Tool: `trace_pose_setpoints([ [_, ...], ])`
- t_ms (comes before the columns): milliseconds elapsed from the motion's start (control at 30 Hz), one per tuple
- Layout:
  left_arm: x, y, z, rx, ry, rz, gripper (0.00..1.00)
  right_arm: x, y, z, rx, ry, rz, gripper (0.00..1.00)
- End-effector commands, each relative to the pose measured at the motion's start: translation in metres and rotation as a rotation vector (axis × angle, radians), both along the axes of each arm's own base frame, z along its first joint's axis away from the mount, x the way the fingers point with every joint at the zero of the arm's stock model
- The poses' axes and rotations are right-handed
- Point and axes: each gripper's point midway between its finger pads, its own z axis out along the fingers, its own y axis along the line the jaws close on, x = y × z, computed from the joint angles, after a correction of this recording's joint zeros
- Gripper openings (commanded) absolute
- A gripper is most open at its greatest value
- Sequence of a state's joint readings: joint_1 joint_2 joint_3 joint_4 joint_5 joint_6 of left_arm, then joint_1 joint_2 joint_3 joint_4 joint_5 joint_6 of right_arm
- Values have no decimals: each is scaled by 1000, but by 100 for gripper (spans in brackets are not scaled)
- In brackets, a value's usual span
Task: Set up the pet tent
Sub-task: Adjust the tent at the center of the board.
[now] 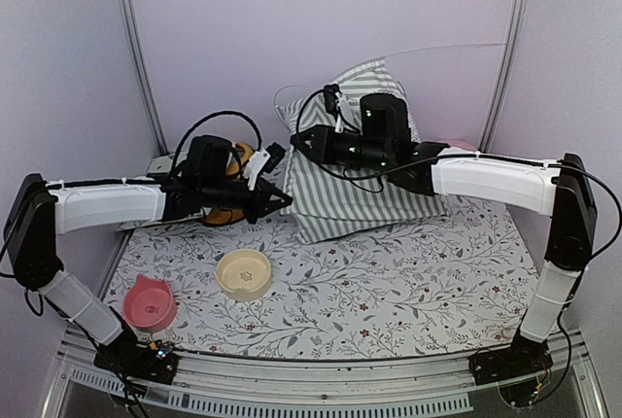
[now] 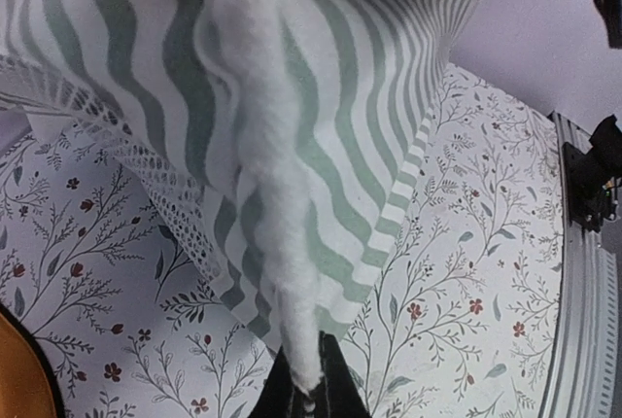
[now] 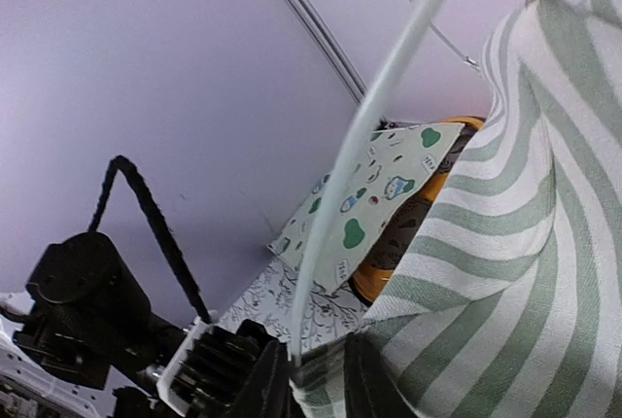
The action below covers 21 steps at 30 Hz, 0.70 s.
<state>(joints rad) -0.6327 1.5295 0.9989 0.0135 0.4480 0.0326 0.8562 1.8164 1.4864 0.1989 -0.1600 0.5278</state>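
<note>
The pet tent (image 1: 362, 160), grey-green and white striped, stands crumpled at the back middle of the table. My left gripper (image 1: 283, 201) is shut on a white seam at the tent's lower left corner; in the left wrist view (image 2: 309, 391) the striped fabric (image 2: 321, 97) and lace flap (image 2: 126, 146) hang above it. My right gripper (image 1: 299, 136) is slightly open at the tent's upper left edge; in the right wrist view (image 3: 317, 379) it has striped fabric (image 3: 505, 243) between its fingers where a thin white pole (image 3: 374, 136) enters. A pole arcs over the tent (image 1: 447, 49).
A pink bowl (image 1: 151, 302) and a cream bowl (image 1: 243, 273) sit on the floral tablecloth (image 1: 408, 282) at the front left. An orange item (image 1: 236, 158) and a cream mat with teal shapes (image 3: 374, 190) lie behind my left arm. Metal posts (image 1: 136, 58) stand at the back corners.
</note>
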Motion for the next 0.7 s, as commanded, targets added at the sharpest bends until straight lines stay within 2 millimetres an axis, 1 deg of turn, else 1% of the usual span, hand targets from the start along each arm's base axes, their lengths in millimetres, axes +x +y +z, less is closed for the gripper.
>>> trace_pose_setpoints([
  [0, 6, -22, 65, -197, -200, 29, 0, -3, -4, -23, -74, 127, 33, 32],
  [33, 6, -23, 57, -188, -182, 44, 0, -1, -6, -15, -44, 127, 25, 37],
  [100, 3, -26, 49, -181, -160, 49, 0, 5, -14, -6, -1, 135, -3, 45],
  [233, 1, -28, 39, -167, -147, 66, 0, 13, -34, 12, 102, 149, -49, 55],
  [367, -1, -29, 33, -158, -137, 65, 0, 13, -39, 32, 144, 127, -53, 58],
  [500, -4, -32, 32, -153, -144, 57, 0, 20, -44, 46, 163, 94, -93, 58],
  [600, -6, -33, 31, -147, -148, 56, 0, 28, -43, 53, 174, 89, -95, 57],
  [667, -5, -33, 30, -144, -148, 57, 0, 27, -39, 57, 181, 88, -78, 54],
])
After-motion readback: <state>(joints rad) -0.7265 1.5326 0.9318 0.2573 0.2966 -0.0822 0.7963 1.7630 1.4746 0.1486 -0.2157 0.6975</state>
